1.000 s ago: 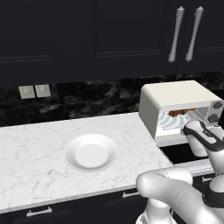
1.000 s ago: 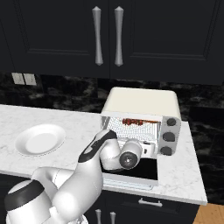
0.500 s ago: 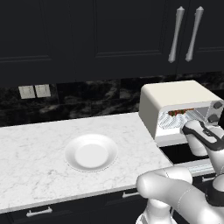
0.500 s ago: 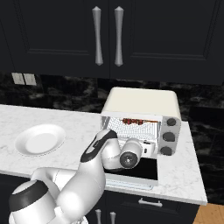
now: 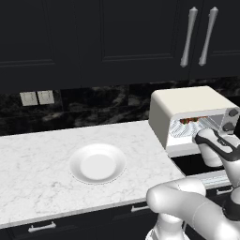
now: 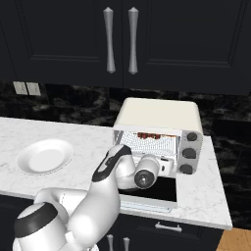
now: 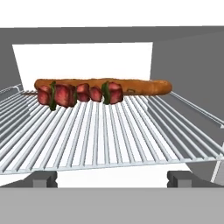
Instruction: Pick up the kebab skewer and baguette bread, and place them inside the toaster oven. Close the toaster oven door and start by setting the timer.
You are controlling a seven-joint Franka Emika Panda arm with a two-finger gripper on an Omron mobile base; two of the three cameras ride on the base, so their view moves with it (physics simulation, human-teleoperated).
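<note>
Hand view, near to far: the gripper [image 7: 112,178], jaws spread wide and holding nothing, sits at the mouth of the toaster oven [image 6: 162,115], above the lowered toaster oven door [image 6: 156,187]. On the wire rack [image 7: 100,135] beyond lies the kebab skewer [image 7: 78,94], with the baguette bread [image 7: 144,85] touching it just behind; a white plate [image 5: 97,163] rests on the marble counter [image 5: 37,159] well to the left

A white marbled tabletop [image 5: 42,159] carried a white plate [image 5: 97,164] toward the left and the cream toaster oven [image 5: 187,105] at the right, well apart from each other.
</note>
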